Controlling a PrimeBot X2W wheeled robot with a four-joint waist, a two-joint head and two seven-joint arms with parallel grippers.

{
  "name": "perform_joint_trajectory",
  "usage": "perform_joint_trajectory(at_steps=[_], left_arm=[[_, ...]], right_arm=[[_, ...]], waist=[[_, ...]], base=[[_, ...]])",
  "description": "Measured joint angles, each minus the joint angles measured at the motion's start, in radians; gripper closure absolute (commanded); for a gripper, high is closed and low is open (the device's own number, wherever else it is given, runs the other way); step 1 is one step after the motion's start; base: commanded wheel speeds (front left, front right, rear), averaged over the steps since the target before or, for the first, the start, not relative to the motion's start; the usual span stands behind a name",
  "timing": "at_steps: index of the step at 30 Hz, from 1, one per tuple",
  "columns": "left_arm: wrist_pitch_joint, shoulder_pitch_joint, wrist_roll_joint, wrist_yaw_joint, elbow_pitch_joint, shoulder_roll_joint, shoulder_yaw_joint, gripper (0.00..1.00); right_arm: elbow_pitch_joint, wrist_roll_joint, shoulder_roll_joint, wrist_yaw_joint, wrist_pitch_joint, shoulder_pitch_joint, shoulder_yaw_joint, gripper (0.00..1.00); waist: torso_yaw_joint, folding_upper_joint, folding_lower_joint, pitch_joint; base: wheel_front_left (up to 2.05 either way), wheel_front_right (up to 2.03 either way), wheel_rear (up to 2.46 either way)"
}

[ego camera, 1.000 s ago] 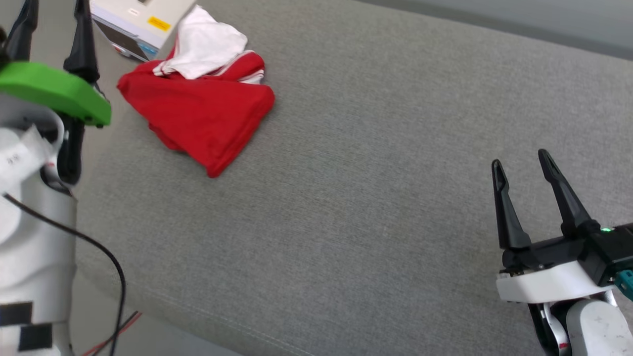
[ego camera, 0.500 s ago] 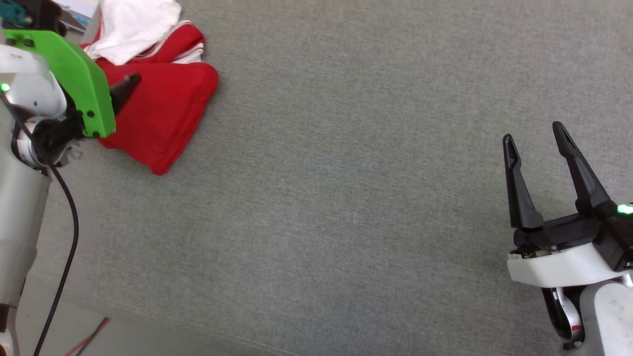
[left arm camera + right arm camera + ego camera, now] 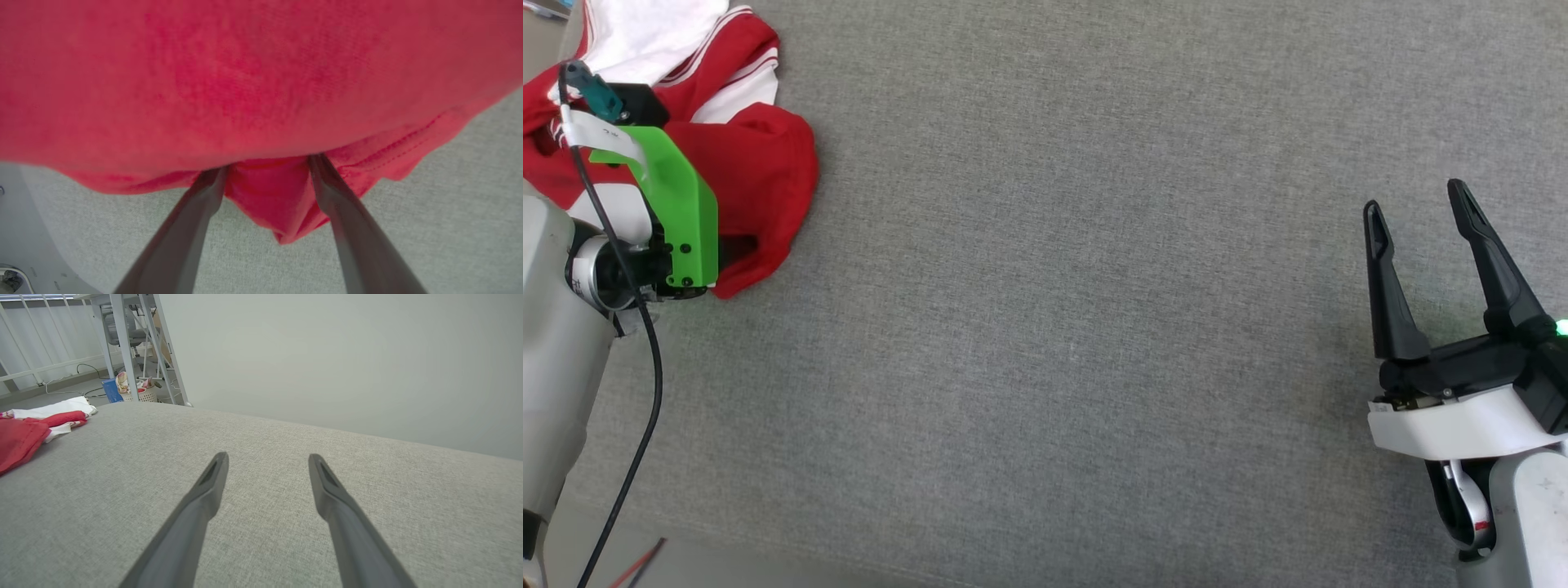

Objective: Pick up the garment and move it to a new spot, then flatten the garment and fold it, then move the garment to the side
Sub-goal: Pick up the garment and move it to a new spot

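The garment (image 3: 760, 163) is a crumpled red heap with white sleeves and striped trim, lying at the far left of the grey cushion (image 3: 1094, 327). My left arm's green wrist mount (image 3: 678, 204) hangs over the heap's near edge and hides the fingers. In the left wrist view my left gripper (image 3: 267, 163) is open, with its tips pushed into the red cloth (image 3: 261, 81) and a hanging fold between them. My right gripper (image 3: 1414, 194) stands open over bare cushion at the lower right, far from the garment. The right wrist view shows the right gripper (image 3: 267, 456) with nothing in it and the garment (image 3: 20, 437) at the far left.
The cushion's front edge runs along the lower left, with floor and loose cables (image 3: 637, 563) beyond it. Past the cushion's far edge, the right wrist view shows white table legs (image 3: 122, 347), a basket (image 3: 141, 392), a blue box (image 3: 110, 390) and a plain wall (image 3: 347, 355).
The head camera has shifted, sliding the garment toward the upper left. My left arm has swung down from pointing forward onto the garment's near edge. The right gripper stays open.
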Motion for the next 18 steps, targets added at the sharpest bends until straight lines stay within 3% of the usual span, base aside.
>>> perform_joint_trajectory(at_steps=[2, 3, 4, 11, 18], left_arm=[[-0.003, -0.008, -0.001, 0.0, 0.007, 0.003, -0.016, 0.0], [-0.004, -0.012, -0.005, 0.0, 0.011, 0.003, -0.025, 0.71], [-0.011, -0.015, -0.01, 0.0, 0.013, 0.003, -0.032, 1.0], [-0.131, -0.019, -0.011, 0.001, 0.002, 0.018, -0.094, 1.0], [-0.257, -0.051, -0.017, 0.0, -0.141, 0.066, -0.145, 1.0]], right_arm=[[0.002, 0.0, 0.0, 0.0, 0.0, 0.0, -0.001, 0.0], [0.004, 0.0, 0.0, 0.0, 0.0, 0.0, -0.002, 0.0], [0.007, 0.0, 0.001, 0.0, 0.0, 0.0, -0.004, 0.0], [0.025, 0.005, 0.022, 0.0, 0.0, 0.0, -0.007, 0.0], [0.039, 0.02, 0.058, 0.0, 0.0, 0.006, -0.023, 0.0]], waist=[[-0.003, 0.0, 0.0, 0.003], [-0.003, 0.0, 0.0, 0.002], [-0.002, 0.0, 0.0, 0.001], [0.004, -0.0002, 0.0001, -0.048], [0.004, -0.0002, 0.0, -0.131]], base=[[0.0, 0.0, 0.0], [0.0, 0.0, 0.0], [0.0, 0.0, 0.0], [0.0, 0.0, 0.0], [0.0, 0.0, 0.0]])
